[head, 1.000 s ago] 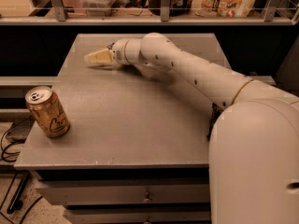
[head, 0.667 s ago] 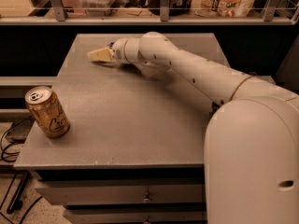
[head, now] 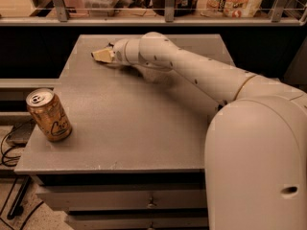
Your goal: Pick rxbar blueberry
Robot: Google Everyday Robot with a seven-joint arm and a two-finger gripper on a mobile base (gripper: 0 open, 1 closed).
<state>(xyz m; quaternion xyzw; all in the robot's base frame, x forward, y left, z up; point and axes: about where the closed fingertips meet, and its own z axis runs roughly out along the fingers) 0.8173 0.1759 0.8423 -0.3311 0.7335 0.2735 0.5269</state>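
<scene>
My gripper (head: 101, 55) reaches across the grey table (head: 144, 128) to its far left part, low over the surface. The white arm (head: 192, 71) runs from the lower right up to it. No dark navy-blue rxbar blueberry can be made out anywhere in the view, and I cannot tell where it lies or whether it is under or behind the gripper.
A gold drink can (head: 49, 115) stands upright near the table's left front edge. Behind the table runs a railed shelf (head: 168, 18) with bags and containers. Drawers (head: 144, 200) sit below the tabletop. Cables (head: 9, 152) lie on the floor at left.
The gripper has shifted slightly toward the far edge of the table. The can has not moved.
</scene>
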